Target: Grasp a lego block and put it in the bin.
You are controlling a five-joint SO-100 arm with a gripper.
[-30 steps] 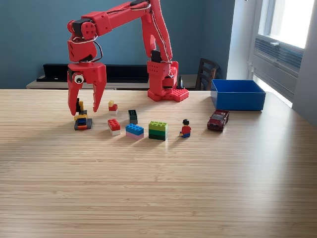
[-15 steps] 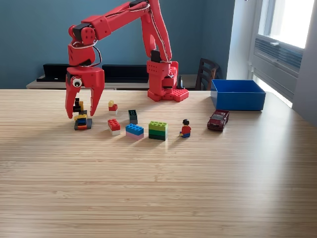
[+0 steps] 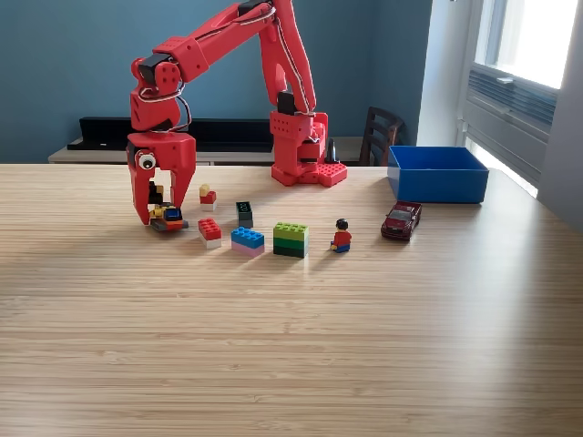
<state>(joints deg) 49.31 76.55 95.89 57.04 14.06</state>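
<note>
We see one red 3D-printed robot arm (image 3: 228, 36) w/ its base (image 3: 305, 146) bolted near the far edge of the pale wood-grain table (image 3: 291, 337), roughly mid-width. The arm reaches toward the exterior view's left and bends down, so its red two-finger gripper (image 3: 157, 211) points at the tabletop near the far-left part of the surface. The jaws are down around a small multi-coloured stack of lego bricks (image 3: 165, 215) (yellow, blue, orange, black bits); the fingers sit close on both sides of it, but we can't tell from this angle if they actually clamp it or only flank it. The stack looks slightly tilted, bottom end on or just off the wood. Just beside it, toward the view's right, lies a small red-and-white lego block (image 3: 209, 231), and behind that a tiny red-and-yellow lego piece (image 3: 208, 195). Next along come a small dark block w/ a printed face (image 3: 244, 213), a blue-over-pink lego brick (image 3: 247, 239), and a green stacked lego brick (image 3: 291, 238), all apart from each other in a loose row. Further right stands a small lego minifigure w/ red torso and black hair (image 3: 342, 236), then a dark red toy car (image 3: 402, 219). The open-topped rectangular blue plastic bin (image 3: 437, 175) sits near the far-right edge, just behind the car, well apart from the gripper.
</note>
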